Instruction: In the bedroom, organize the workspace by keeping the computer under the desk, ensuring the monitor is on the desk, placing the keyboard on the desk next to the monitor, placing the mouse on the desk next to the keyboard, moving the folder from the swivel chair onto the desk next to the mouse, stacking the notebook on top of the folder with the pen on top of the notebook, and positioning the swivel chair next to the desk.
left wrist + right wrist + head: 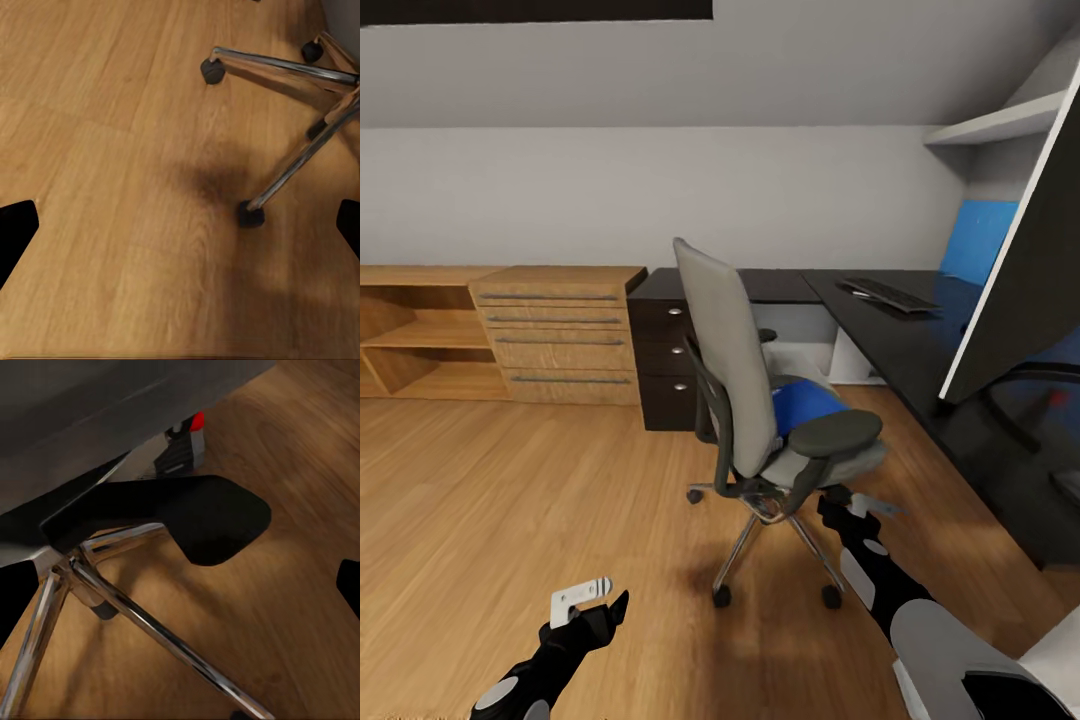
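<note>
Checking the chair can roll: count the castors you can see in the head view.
3 castors on the swivel chair: one rear-left, two at the front. Others may hide under the seat.

no text, label, brand, number or sign can be read anywhere. the keyboard [888, 294] on the counter [920, 350] shows greyish keys, but their legends are too small and blurred to read. the drawer fronts of the dresser [558, 335] beside the counter carry no lettering that can be made out.
</note>
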